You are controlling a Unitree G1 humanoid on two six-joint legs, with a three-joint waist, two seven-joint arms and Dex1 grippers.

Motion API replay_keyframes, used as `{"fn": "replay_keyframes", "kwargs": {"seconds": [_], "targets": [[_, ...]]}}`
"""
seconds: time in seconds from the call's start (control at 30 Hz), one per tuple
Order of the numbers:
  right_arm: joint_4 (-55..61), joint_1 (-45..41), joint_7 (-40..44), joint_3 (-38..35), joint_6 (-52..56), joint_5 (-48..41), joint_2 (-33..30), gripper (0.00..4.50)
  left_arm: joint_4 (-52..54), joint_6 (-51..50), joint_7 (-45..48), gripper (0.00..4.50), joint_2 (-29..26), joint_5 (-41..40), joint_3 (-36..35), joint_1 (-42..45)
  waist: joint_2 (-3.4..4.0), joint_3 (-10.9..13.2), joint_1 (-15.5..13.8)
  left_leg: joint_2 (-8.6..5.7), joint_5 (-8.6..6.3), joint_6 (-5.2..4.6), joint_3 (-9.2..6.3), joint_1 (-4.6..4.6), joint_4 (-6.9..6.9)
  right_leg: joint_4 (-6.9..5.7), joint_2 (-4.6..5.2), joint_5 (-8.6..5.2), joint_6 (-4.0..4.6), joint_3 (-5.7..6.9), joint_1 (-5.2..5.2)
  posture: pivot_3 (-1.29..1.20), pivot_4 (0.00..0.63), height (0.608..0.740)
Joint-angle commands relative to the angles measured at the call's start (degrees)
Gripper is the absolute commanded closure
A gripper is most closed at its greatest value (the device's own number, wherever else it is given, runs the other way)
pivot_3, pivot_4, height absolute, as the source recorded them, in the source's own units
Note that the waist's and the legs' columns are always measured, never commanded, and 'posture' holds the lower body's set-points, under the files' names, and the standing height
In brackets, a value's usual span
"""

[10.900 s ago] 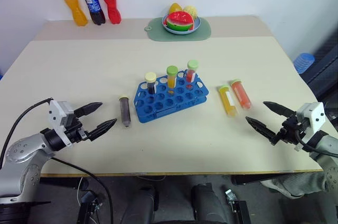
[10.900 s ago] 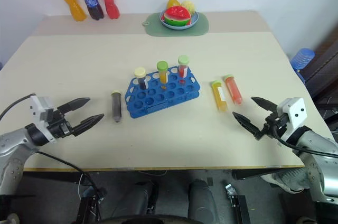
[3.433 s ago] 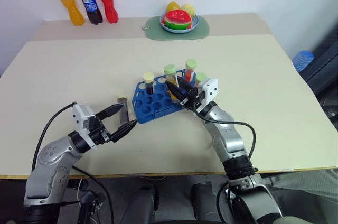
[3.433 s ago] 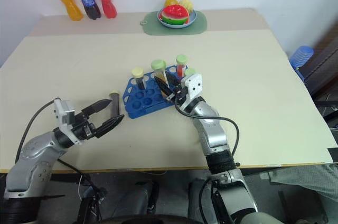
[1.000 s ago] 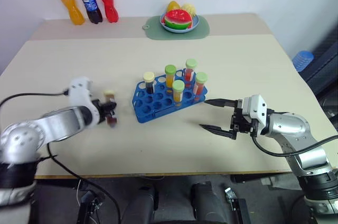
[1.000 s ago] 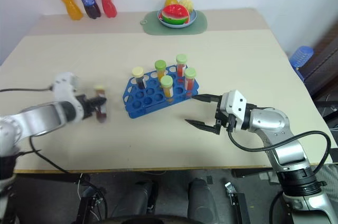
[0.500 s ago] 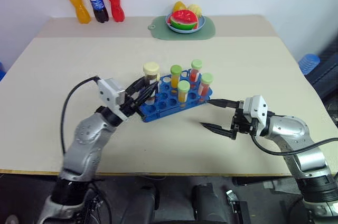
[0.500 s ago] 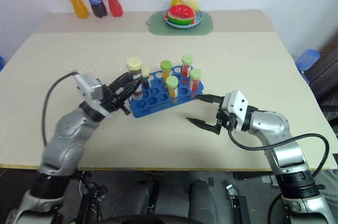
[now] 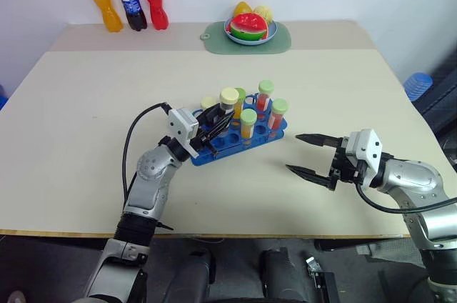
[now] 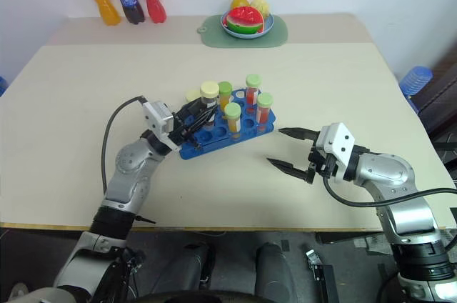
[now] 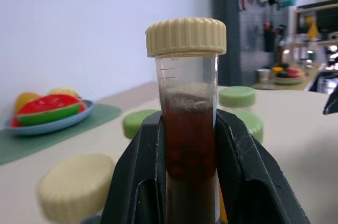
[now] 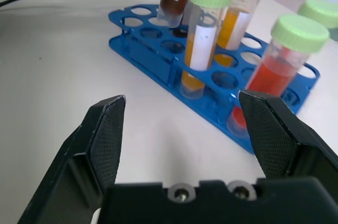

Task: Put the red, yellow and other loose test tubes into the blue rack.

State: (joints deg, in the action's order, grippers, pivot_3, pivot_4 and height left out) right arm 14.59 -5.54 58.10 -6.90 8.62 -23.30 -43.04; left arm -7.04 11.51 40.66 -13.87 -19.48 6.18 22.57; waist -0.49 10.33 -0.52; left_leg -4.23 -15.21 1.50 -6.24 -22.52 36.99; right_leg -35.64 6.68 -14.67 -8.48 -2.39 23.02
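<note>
Two black fingers of the left gripper (image 11: pixel 191 182) clamp the brown test tube (image 11: pixel 187 123) between them — upright, cream cap above, over the blue rack (image 9: pixel 214 151). Right gripper (image 9: pixel 308 154) hangs empty beside the rack — fingers wide apart.

A beige table (image 9: pixel 86 124) carries the blue rack (image 9: pixel 235 137) near its middle. At the far left stand three soda bottles (image 9: pixel 130 4). At the far edge, right of them, a green mat (image 9: pixel 214 33) bears a fruit plate (image 9: pixel 249 37).
</note>
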Motion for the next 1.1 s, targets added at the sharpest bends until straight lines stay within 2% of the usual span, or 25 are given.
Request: {"fn": "replay_keyframes", "kwargs": {"seconds": [0.03, 0.23, 0.7, 0.93, 1.03, 1.1], "targets": [[2.7, 0.1, 0.0, -1.9, 0.0, -1.2, -0.7, 0.73, 5.9, -3.3, 0.8, 3.79, -1.2, -2.5, -1.7, -1.0, 0.0, 0.0, 0.0, 0.01, 0.0, 0.0, 0.0, 0.0, 0.0, -0.01, 0.0, 0.0, 0.0, 0.0, 0.0, 0.0, 0.15, 0.74], [2.7, 0.2, -0.4, -1.3, -0.2, -0.8, -0.1, 0.73, 4.8, -2.3, 3.0, 3.79, -1.8, -1.6, -1.8, -4.3, 0.0, 0.0, -0.2, 0.01, 0.0, 0.0, 0.0, 0.0, 0.01, 0.0, 0.0, 0.0, 0.0, -0.01, -0.01, 0.0, 0.15, 0.74], [3.6, 1.3, -0.8, -1.3, 0.2, -0.9, 0.0, 0.73, -6.6, 1.6, 4.9, 3.79, 2.9, 2.0, -0.3, -1.5, 0.02, 0.0, -0.4, -0.01, 0.0, -0.01, -0.07, 0.07, 0.06, 0.04, 0.01, 0.0, 0.0, 0.05, -0.19, 0.0, 0.15, 0.74], [4.3, 2.3, -1.1, -1.7, 0.4, -1.0, 0.0, 0.73, -4.6, 1.3, 3.4, 3.79, 4.3, 3.7, 0.3, -1.9, 0.02, 0.0, -0.4, -0.03, 0.0, -0.01, -0.15, 0.08, 0.1, 0.1, 0.01, 0.03, -0.05, 0.09, -0.29, 0.0, 0.15, 0.74], [4.6, 2.4, -1.3, -1.5, 0.5, -1.0, 0.1, 0.73, 0.6, 0.8, -0.3, 3.79, 4.1, 5.9, 0.0, -3.8, 0.01, 0.0, -0.3, -0.03, -0.01, -0.01, -0.16, 0.08, 0.1, 0.1, 0.01, 0.03, -0.05, 0.08, -0.3, 0.0, 0.15, 0.74], [4.6, 2.4, -1.5, -1.5, 0.5, -1.0, 0.1, 0.73, 5.4, -3.7, -0.6, 3.79, 2.9, 4.3, -0.4, -5.1, 0.01, 0.0, -0.2, -0.02, -0.01, -0.01, -0.16, 0.08, 0.09, 0.1, 0.02, 0.03, -0.05, 0.08, -0.28, 0.0, 0.15, 0.74]]}}
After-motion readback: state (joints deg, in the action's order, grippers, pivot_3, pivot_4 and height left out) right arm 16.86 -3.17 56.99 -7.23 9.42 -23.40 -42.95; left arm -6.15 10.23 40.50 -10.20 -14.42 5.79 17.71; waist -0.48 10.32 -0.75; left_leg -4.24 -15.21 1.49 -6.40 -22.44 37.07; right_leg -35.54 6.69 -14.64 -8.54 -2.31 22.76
